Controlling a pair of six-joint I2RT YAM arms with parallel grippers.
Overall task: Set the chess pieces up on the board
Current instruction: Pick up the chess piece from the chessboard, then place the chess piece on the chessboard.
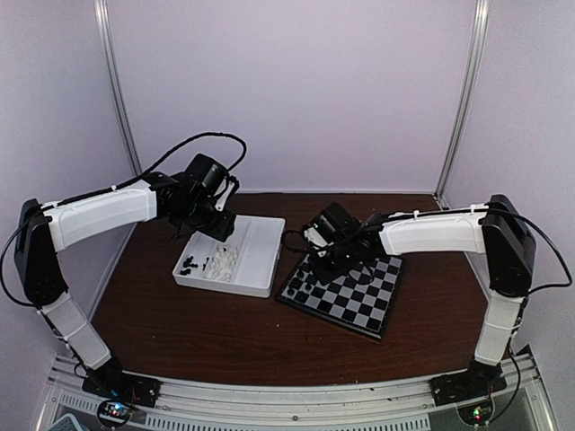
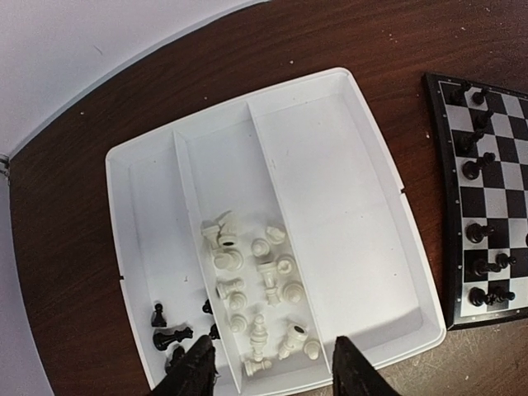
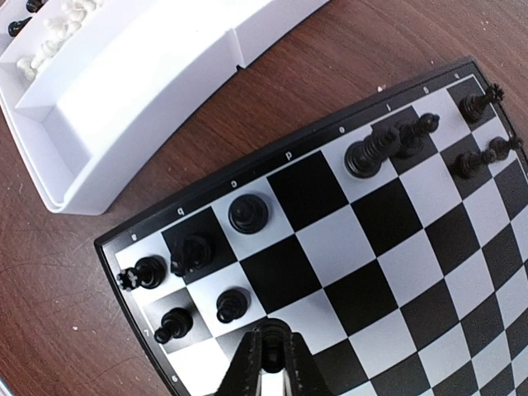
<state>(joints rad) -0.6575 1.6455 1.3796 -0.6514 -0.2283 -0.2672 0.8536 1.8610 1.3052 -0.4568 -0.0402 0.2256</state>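
Just beyond the closed right gripper point(image 3: 269, 363), black chess pieces point(image 3: 247, 213) are standing on the board point(image 3: 396, 272), while white ones point(image 2: 260, 285) are lying in the tray point(image 2: 338, 190) below the spread fingers of the left gripper point(image 2: 272, 375), which is likely needing to descend and pinch one.

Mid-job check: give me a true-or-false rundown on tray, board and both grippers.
The white plastic chessmen lie in the middle compartment of the white divided tray. True.
White pieces already stand on the black-and-grey chessboard. False: only black chessmen show there.
The left gripper is open above the tray. True.
The right gripper is wide open over the board. False: it is shut.
The tray's loose black pieces lie in its widest compartment. False: in the narrow end one.
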